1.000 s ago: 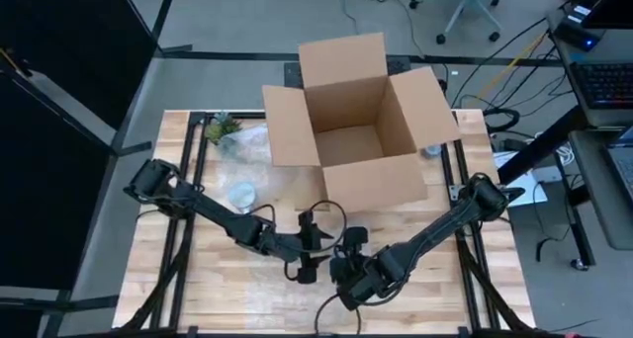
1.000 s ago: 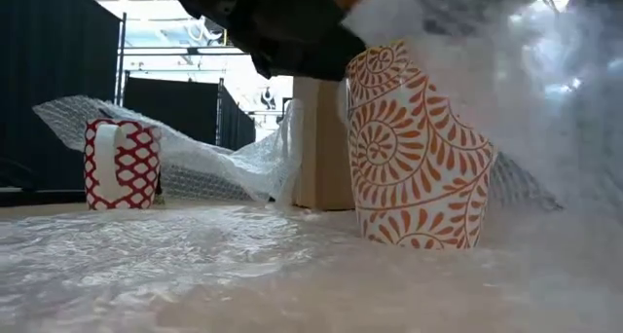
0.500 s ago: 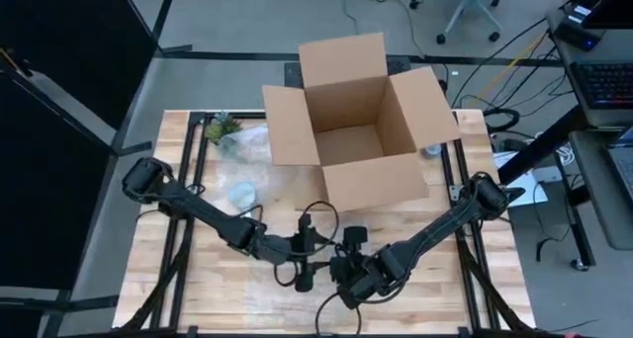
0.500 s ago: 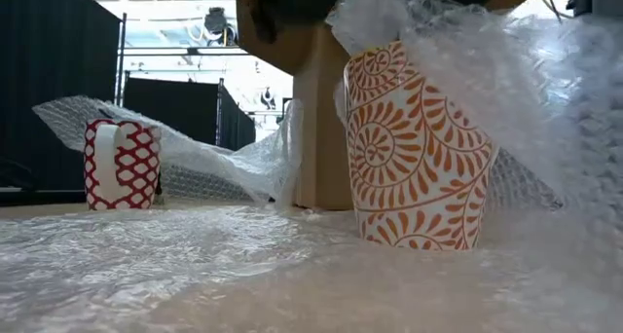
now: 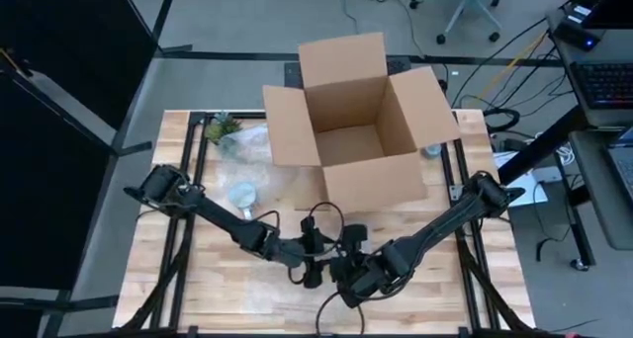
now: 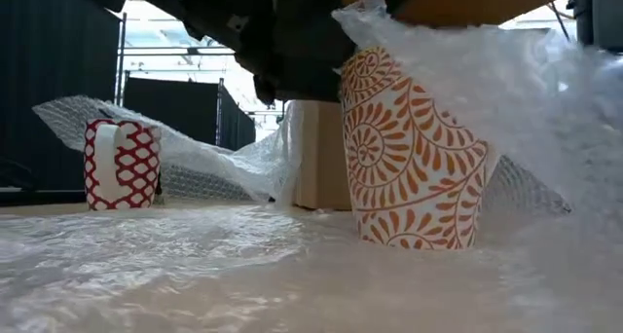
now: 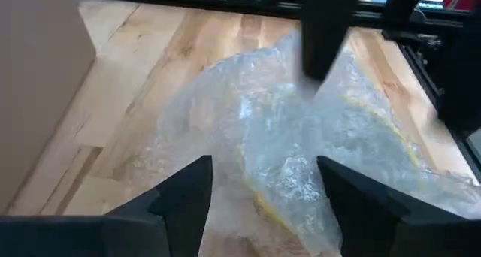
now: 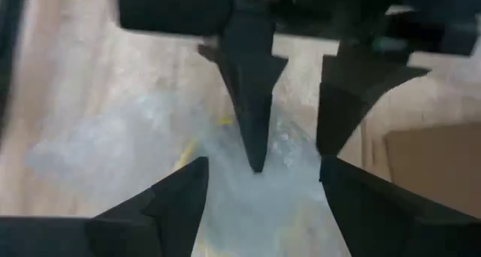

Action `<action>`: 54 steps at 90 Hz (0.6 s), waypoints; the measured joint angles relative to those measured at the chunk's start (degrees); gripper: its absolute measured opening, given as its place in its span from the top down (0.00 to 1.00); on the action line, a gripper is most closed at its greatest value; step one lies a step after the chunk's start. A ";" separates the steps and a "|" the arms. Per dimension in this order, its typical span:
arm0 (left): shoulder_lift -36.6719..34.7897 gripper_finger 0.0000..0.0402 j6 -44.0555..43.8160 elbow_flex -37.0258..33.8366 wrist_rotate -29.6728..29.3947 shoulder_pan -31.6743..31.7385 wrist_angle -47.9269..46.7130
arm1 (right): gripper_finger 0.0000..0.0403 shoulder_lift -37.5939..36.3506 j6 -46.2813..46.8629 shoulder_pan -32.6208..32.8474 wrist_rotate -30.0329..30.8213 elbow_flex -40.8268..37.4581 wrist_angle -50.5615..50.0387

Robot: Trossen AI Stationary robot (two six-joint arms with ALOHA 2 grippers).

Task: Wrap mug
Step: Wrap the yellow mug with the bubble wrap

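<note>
Low view: orange mug [image 6: 414, 158] tilted, bubble wrap [image 6: 506, 99] draped over rim.

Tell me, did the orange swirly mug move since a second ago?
Yes. The orange mug has tipped: its top now leans further toward the red mug, judged against the cardboard box behind it. Its base stays put.

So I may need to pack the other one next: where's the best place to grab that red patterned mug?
Probably by the rim of the red patterned mug, from above: it stands upright with its handle facing the low camera, and bubble wrap crowds one side, so a side approach looks harder.
</note>
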 joint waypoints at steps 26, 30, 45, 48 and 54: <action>0.02 0.46 0.42 -0.02 0.30 0.00 0.08 | 0.40 -0.01 5.60 7.22 -3.33 -2.20 -1.99; 0.02 0.46 0.44 -0.02 0.44 0.01 0.13 | 0.40 0.05 6.34 7.63 0.77 -4.73 -0.33; 0.04 0.46 0.42 -0.07 0.89 0.02 0.29 | 0.40 0.04 2.36 7.21 7.99 -11.39 8.57; 0.06 0.46 0.42 -0.07 0.91 0.02 0.32 | 0.40 0.04 0.98 6.54 6.08 -12.41 10.24; 0.07 0.46 0.44 -0.07 0.94 0.02 0.32 | 0.40 0.04 -1.35 4.79 1.77 -14.27 14.65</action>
